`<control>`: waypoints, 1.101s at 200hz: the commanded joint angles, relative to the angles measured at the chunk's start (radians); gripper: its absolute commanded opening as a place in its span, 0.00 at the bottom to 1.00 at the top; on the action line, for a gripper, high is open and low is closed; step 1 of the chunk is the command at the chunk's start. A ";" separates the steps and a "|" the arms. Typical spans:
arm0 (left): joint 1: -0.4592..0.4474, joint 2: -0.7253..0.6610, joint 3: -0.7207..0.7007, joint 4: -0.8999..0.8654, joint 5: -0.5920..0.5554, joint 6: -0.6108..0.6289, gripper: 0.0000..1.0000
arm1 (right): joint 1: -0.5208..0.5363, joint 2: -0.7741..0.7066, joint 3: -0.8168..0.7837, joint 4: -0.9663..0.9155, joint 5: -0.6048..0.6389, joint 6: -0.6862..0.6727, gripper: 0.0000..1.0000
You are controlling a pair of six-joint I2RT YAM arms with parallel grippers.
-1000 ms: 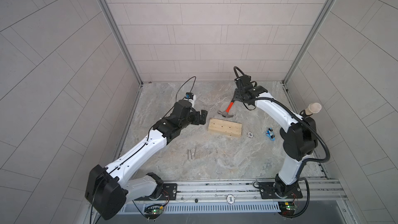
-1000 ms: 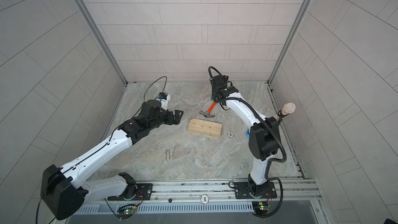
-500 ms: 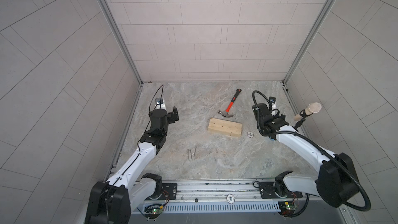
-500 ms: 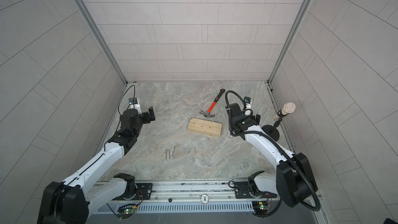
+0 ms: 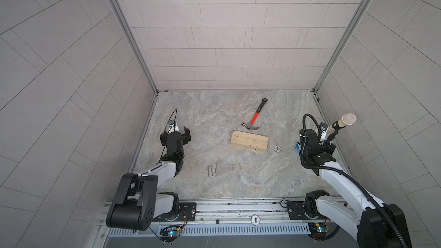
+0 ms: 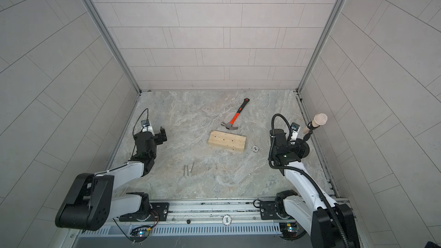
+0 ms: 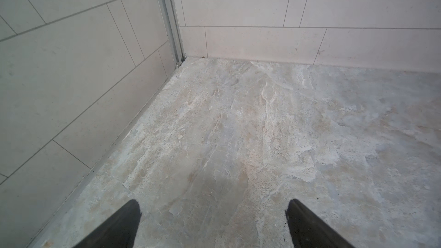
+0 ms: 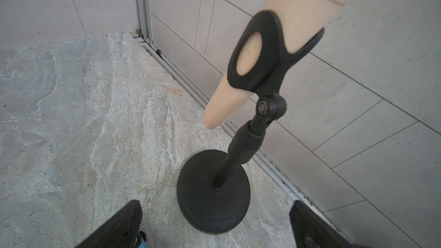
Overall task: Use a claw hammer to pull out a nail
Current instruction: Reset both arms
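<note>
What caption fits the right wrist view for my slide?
Open right tool faces beige microphone-like stick clipped in black round-based stand.

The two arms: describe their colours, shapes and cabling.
Both arms have white links and black joint housings. The left arm carries a thin black wire loop; the right arm a ribbed black hose. The left end effector and right end effector have black tapered fingers.

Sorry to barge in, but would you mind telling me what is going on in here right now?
Nothing is being handled. The left gripper and right gripper both hang open and empty at opposite sides of the table, the right one facing a microphone stand. The claw hammer lies free on the table, its head just beyond the wooden block. A few loose nails lie nearer the rail. Whether a nail sits in the block is too small to tell.
</note>
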 commanded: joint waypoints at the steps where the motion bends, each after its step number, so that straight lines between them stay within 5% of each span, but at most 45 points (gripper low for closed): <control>1: 0.024 0.080 0.032 0.167 0.069 -0.005 1.00 | -0.010 0.012 0.010 0.047 -0.035 -0.013 1.00; 18: 0.023 0.180 0.008 0.322 0.102 0.013 1.00 | -0.010 0.053 0.033 0.057 -0.059 -0.019 0.99; 129: -0.027 0.163 0.043 0.223 0.038 0.057 1.00 | -0.016 0.522 0.046 0.639 -0.206 -0.275 1.00; 182: -0.029 0.164 0.043 0.224 0.038 0.056 1.00 | -0.015 0.521 -0.021 0.755 -0.354 -0.335 1.00; 197: -0.030 0.164 0.043 0.224 0.039 0.058 1.00 | -0.008 0.594 -0.090 0.996 -0.379 -0.393 1.00; 220: -0.031 0.164 0.045 0.223 0.039 0.057 1.00 | -0.023 0.554 -0.044 0.821 -0.395 -0.350 1.00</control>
